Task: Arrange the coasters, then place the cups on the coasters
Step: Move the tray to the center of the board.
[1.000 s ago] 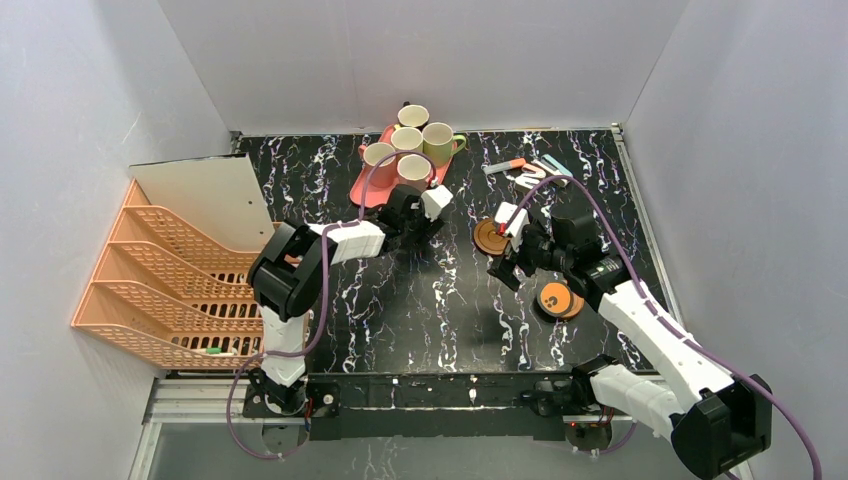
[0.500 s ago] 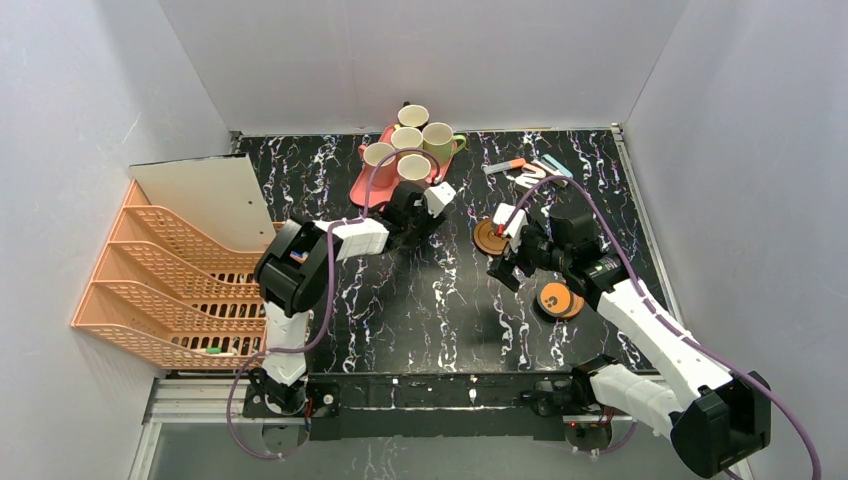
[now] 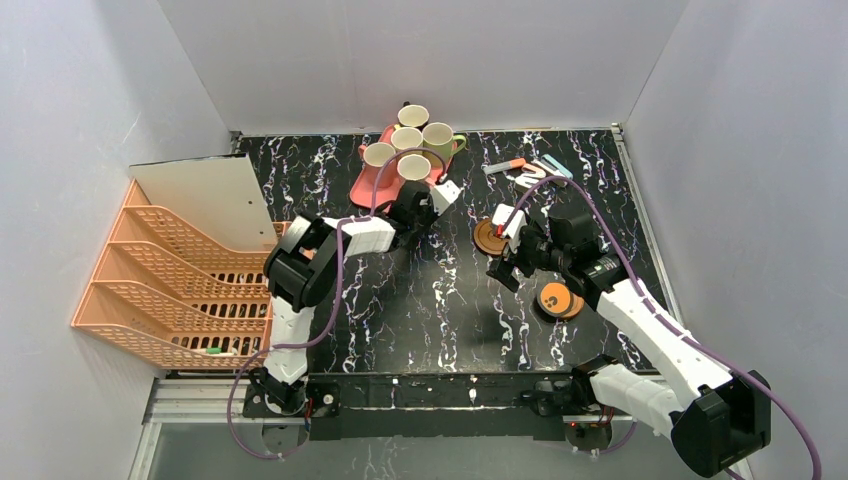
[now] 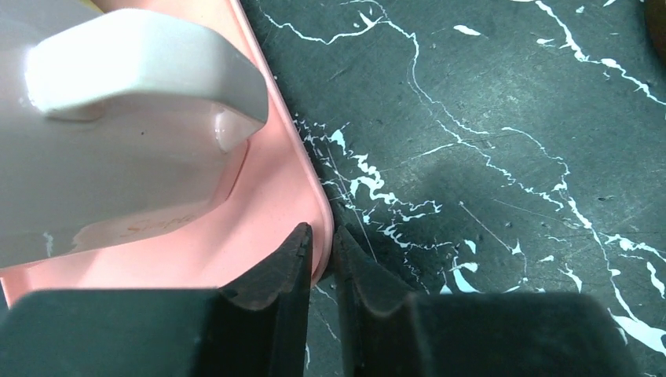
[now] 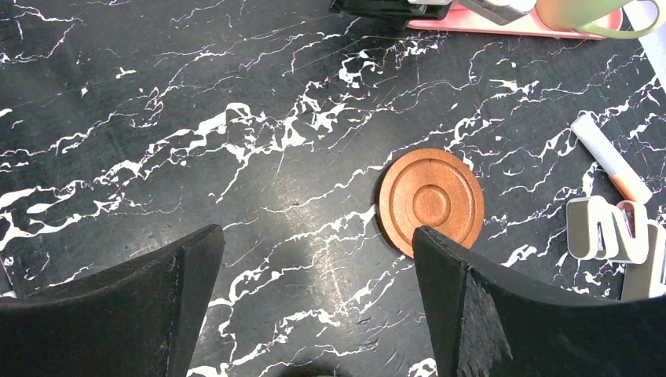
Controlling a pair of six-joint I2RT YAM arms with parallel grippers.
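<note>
Several cups stand on a pink tray at the back of the table. My left gripper is shut on the tray's near rim, one finger inside it and one outside. A cream cup stands just past the jaws, its handle toward them. A ringed brown coaster lies alone on the table. My right gripper hovers open just in front of that coaster, holding nothing. A small stack of coasters lies nearer the right arm.
An orange file rack with a white board fills the left side. A marker and white letter-shaped pieces lie at the back right. Grey walls close in the table on three sides.
My left gripper has moved a little toward the tray and closed on its rim. The right arm has stayed where it was, open.
</note>
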